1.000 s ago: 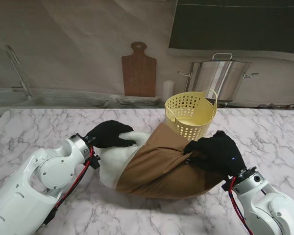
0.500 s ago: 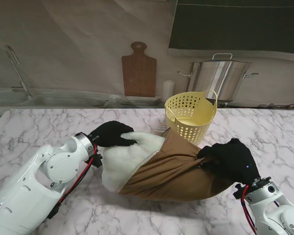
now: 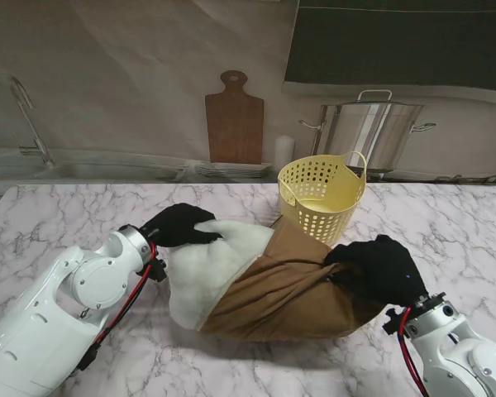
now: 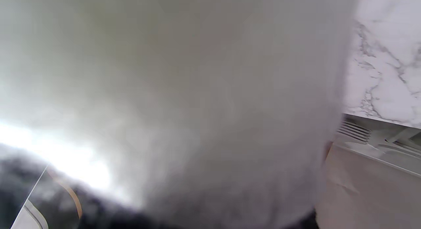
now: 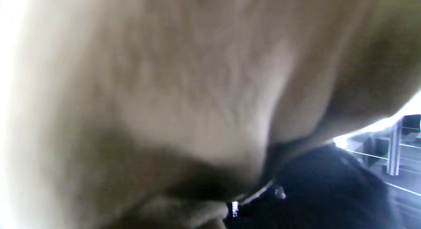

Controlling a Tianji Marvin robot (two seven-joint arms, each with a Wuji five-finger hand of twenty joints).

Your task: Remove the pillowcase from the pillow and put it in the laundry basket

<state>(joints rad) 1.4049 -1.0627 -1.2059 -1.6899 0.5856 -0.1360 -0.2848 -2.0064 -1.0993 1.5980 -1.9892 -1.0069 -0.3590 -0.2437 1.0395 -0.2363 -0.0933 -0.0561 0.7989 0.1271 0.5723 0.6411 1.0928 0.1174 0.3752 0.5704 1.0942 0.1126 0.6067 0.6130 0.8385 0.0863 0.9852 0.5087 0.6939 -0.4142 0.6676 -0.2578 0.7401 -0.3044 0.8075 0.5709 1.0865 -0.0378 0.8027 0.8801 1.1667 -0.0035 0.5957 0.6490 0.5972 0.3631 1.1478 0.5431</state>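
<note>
The pillow lies at the centre of the desk, its white end bare at 9 o'clock, the rest inside the brown pillowcase at 3 o'clock. The left hand has its fingers closed on the white end, at approx. 10 o'clock of the pillow. The right hand has its fingers closed on the bunched pillowcase. The yellow basket stands upright at 12 o'clock, its base just beside the cloth. Both wrist views are blurred, w/ fabric filling them.
</note>
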